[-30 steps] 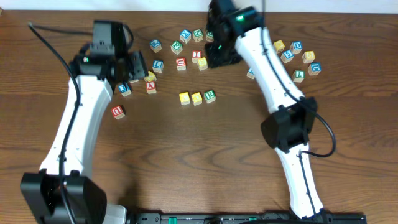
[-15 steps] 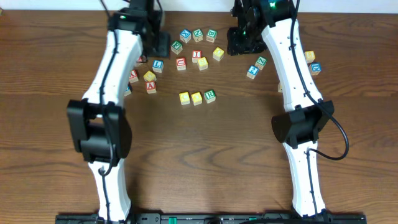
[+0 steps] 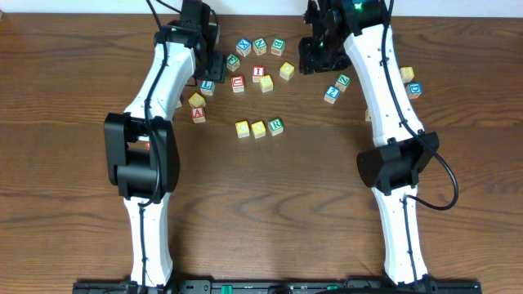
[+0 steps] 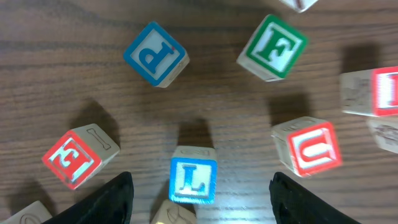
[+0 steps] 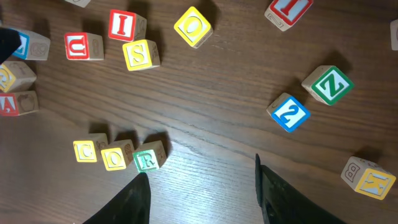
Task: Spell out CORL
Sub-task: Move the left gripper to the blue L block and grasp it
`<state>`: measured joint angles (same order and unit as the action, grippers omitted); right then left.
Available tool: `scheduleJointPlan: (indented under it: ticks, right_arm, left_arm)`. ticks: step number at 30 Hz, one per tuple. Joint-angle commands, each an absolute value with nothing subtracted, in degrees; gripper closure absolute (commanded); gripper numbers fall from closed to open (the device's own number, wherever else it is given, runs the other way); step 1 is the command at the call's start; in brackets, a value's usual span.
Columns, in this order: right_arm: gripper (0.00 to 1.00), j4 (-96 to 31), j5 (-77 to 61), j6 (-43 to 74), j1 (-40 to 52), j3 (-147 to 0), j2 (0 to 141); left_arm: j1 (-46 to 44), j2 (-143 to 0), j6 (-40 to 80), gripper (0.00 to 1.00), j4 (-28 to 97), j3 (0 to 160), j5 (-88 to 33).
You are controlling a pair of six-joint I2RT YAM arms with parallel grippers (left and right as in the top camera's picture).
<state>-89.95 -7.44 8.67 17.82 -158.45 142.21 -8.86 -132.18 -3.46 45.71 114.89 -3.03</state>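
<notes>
L step, seemingly: left tool [image 4: 200, 182] spread over blue L cube [image 4: 193, 180], well apart from green R cube [image 3: 276, 126]; next, pinch it, place at R's free side.

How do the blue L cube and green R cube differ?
The blue L cube has a blue face; the green R cube a green one. The R cube ends the row after the yellow C and O; the L cube lies outside it, between the left hand's open fingers, ungripped. Both are small wooden letter cubes.
</notes>
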Motion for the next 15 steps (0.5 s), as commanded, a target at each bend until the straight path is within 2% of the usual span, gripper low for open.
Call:
scheduleJointPlan:
  ticks: [1, 8, 15]
  right_arm:
    - [0.5, -90.02, -6.31, 8.03, 17.96, -158.12, 140.9]
    - [0.49, -89.97, -5.91, 8.05, 17.98, -158.12, 140.9]
    - [0.48, -89.49, -5.91, 8.05, 18.04, -158.12, 140.9]
  left_arm:
    - [-8.64, -135.5, -4.25, 0.31, 44.93, 116.33, -0.6]
    - [-8.82, -137.12, -4.01, 0.31, 44.49, 115.98, -0.84]
    - [-8.82, -137.16, -3.55, 0.42, 43.94, 114.93, -0.84]
